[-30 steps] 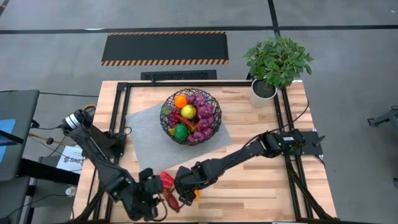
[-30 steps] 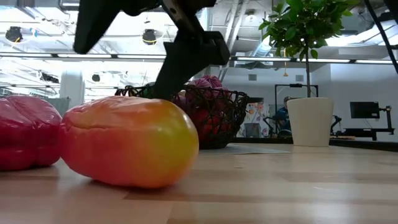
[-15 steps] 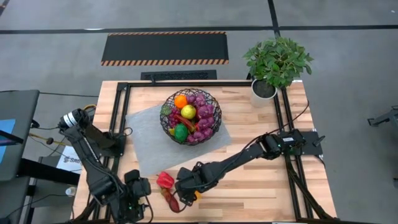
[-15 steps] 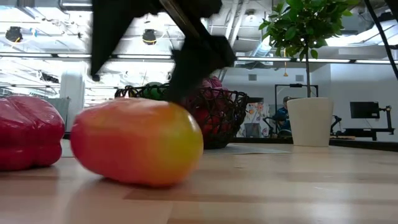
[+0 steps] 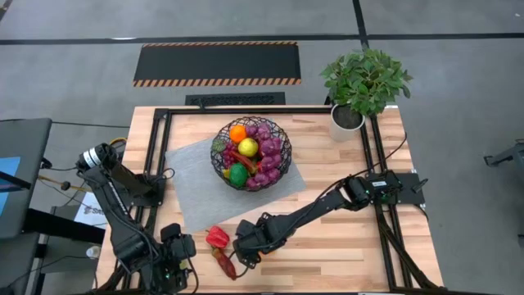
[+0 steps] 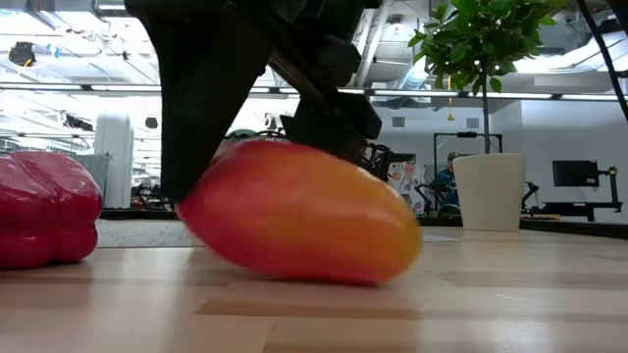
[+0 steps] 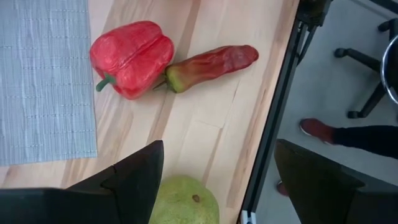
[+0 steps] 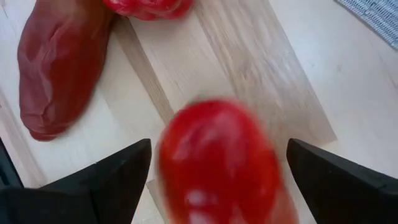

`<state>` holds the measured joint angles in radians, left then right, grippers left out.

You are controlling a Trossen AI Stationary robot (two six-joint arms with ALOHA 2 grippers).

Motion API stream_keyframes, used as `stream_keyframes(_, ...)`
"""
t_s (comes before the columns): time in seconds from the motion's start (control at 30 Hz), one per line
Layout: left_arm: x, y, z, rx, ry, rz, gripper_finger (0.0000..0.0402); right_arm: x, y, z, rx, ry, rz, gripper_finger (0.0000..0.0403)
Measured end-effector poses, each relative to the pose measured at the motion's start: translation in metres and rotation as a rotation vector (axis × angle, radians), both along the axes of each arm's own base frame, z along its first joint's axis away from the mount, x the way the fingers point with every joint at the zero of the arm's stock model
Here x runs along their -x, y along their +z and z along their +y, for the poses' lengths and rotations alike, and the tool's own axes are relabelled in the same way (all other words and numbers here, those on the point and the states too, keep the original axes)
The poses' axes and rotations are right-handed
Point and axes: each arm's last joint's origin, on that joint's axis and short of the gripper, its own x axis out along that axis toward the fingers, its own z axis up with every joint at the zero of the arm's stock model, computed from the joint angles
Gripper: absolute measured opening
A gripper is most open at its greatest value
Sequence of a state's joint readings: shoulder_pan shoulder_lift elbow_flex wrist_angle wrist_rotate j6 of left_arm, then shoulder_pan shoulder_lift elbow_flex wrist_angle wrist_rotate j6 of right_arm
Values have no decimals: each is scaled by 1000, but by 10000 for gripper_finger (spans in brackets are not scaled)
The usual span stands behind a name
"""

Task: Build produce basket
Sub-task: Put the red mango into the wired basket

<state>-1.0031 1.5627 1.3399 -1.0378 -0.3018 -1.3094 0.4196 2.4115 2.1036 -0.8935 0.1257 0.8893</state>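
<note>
- Left pincer (image 5: 170,266) has withdrawn to the counter's (image 5: 344,246) near-left corner, fingers apart, empty.
- Right pincer (image 5: 248,251) gapes over the red-orange mango (image 8: 217,163), nearer arm.
- Basket (image 5: 250,153) sits farther back, centre.

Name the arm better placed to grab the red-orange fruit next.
Right, probably. The right gripper stands open with the red-orange fruit between its fingers; the left gripper sits nearer a green fruit.

Left end effector (image 5: 168,260) withdrew from peppers, opened; mango (image 6: 299,213) rolled under right end effector (image 5: 248,250).
</note>
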Motion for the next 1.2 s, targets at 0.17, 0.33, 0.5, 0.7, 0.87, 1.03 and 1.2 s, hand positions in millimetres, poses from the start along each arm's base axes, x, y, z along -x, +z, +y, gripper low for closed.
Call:
stream_keyframes(0.17, 0, 0, 0, 1, 14, 4, 291, 3, -1, -3, 28, -7, 39, 381)
stream_keyframes(0.33, 1, 0, 0, 4, 20, 5, 291, 5, -2, -5, 68, 71, 62, 353)
stream_keyframes(0.5, 5, 0, -2, 11, 29, 3, 291, 7, -2, -3, 79, 96, 72, 332)
stream_keyframes(0.7, 10, 0, -5, 12, 62, -16, 291, 9, -3, -5, 95, 116, 98, 279)
stream_keyframes(0.87, 14, 0, -8, 21, 82, -25, 291, 9, -2, -5, 97, 119, 100, 234)
stream_keyframes(1.03, 17, 0, -9, 30, 89, -24, 290, 2, 26, -4, 72, 134, 30, 235)
stream_keyframes(1.2, 18, 0, -10, 32, 88, -23, 290, -6, 75, -18, 66, 167, -83, 242)
